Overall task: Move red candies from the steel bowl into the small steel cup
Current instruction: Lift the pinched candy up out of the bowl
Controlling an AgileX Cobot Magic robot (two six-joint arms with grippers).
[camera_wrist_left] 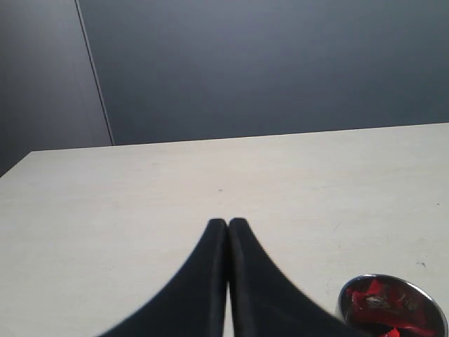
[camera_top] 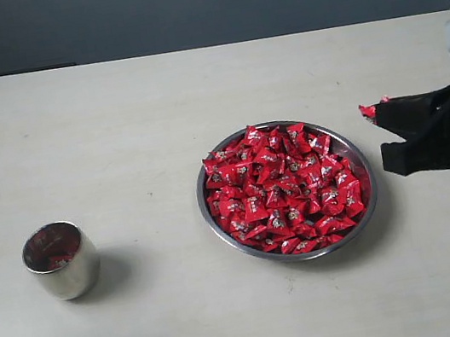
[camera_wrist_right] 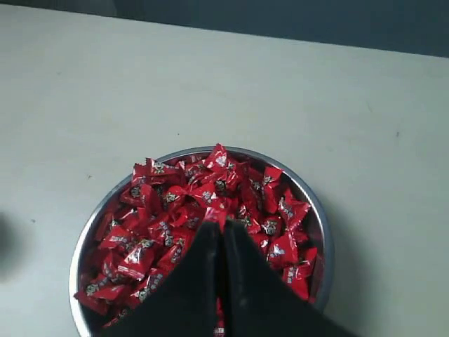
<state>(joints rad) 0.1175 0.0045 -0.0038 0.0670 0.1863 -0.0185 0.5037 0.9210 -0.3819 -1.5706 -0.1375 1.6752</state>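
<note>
The steel bowl (camera_top: 363, 164) sits right of centre, heaped with red candies (camera_top: 280, 189). My right gripper (camera_top: 376, 114) hovers just past the bowl's right rim, above the table, shut on one red candy (camera_top: 368, 110) that sticks out at its tip. In the right wrist view the pinched candy (camera_wrist_right: 219, 212) shows at the closed fingertips, with the bowl (camera_wrist_right: 319, 210) and its candies (camera_wrist_right: 161, 225) below. The small steel cup (camera_top: 61, 260) stands at the left with some red inside. My left gripper (camera_wrist_left: 228, 223) is shut and empty over bare table beside the cup (camera_wrist_left: 393, 305); the exterior view does not show it.
The pale table (camera_top: 113, 118) stretches between cup and bowl with nothing on it. A dark wall (camera_top: 197, 0) runs behind the table's far edge.
</note>
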